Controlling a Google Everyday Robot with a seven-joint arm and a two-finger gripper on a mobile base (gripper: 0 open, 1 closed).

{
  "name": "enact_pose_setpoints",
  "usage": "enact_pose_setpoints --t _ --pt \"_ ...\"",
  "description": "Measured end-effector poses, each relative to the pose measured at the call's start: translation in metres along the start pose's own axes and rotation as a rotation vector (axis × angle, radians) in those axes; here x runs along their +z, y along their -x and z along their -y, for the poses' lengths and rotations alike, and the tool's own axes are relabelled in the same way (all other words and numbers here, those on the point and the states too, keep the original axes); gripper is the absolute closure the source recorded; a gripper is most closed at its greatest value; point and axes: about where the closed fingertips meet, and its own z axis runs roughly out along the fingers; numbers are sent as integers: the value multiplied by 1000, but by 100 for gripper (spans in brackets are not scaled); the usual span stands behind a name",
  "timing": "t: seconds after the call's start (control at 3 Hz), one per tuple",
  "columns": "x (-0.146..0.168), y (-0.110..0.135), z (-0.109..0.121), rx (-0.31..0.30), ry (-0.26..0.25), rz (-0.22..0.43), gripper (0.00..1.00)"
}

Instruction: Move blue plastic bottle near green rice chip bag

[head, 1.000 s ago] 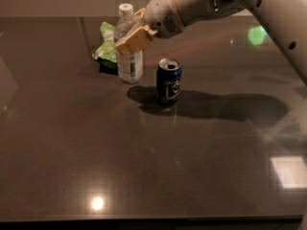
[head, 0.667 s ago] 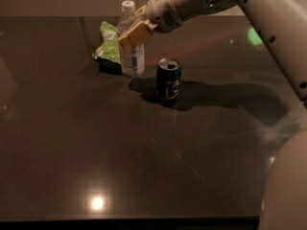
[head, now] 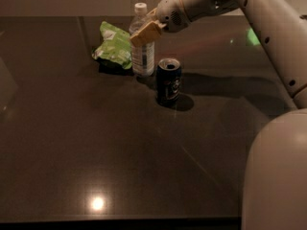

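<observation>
The blue plastic bottle (head: pixel 143 56), clear with a white cap and a white-and-blue label, stands upright on the dark table. It touches the right edge of the green rice chip bag (head: pixel 113 46). My gripper (head: pixel 146 32) comes in from the upper right. Its tan fingers (head: pixel 144 33) are closed around the bottle's upper body, just below the neck. The bottle's base is at table level.
A dark blue drink can (head: pixel 169 81) stands open-topped just right of and in front of the bottle. My arm (head: pixel 249 13) spans the upper right, and my pale base (head: pixel 276 171) fills the lower right corner. The dark table (head: pixel 96 143) stretches towards the front.
The gripper has carried the bottle a little to the right and back, so more of the green bag shows. The can and bag have not moved.
</observation>
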Motion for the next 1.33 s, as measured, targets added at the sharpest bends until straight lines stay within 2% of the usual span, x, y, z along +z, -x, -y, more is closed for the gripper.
enact_pose_setpoints --t 0.33,1.33 --pt "-5 -11 7 17 -18 16 84" --pt "7 -21 18 -2 -14 47 13"
